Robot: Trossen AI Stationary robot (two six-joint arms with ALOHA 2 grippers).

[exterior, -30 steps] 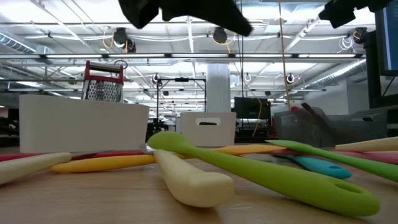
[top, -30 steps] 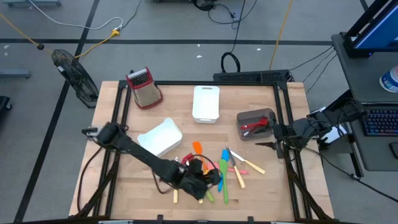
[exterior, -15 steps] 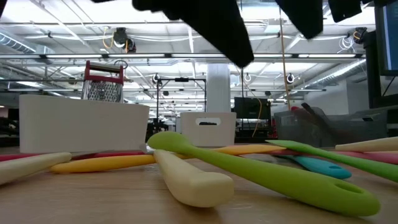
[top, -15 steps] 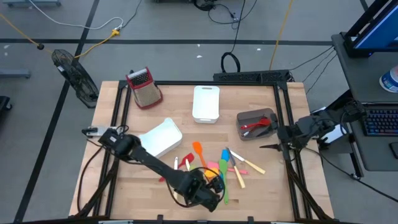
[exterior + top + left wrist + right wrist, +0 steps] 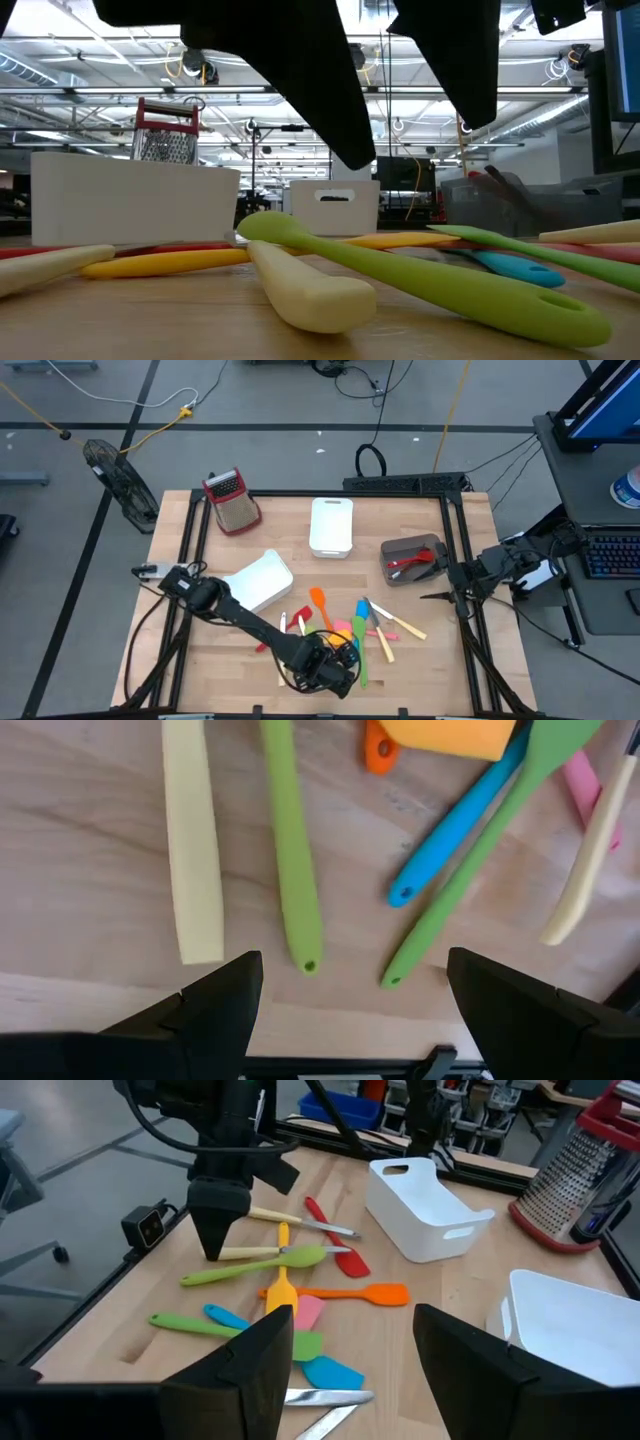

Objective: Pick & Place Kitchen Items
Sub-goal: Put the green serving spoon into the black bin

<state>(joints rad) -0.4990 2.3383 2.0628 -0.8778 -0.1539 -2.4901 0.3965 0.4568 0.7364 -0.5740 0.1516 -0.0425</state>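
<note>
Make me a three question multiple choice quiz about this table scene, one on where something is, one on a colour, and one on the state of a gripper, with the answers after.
1. Where does the metal box grater stand?
A. at the table's far left corner
B. inside the grey bin
C. among the utensils at the near edge

2. What colour is the utensil lying in the grey bin?
A. blue
B. red
C. yellow

3. How is the left gripper?
A. shut on a cream utensil
B. open above the green utensils, holding nothing
C. resting in a white bin

Answers:
1 A, the high view shows it at the far left corner, away from the pile.
2 B, a red utensil lies in that bin.
3 B, the left wrist view shows its fingers wide apart over the green utensil, nothing between them.
</note>
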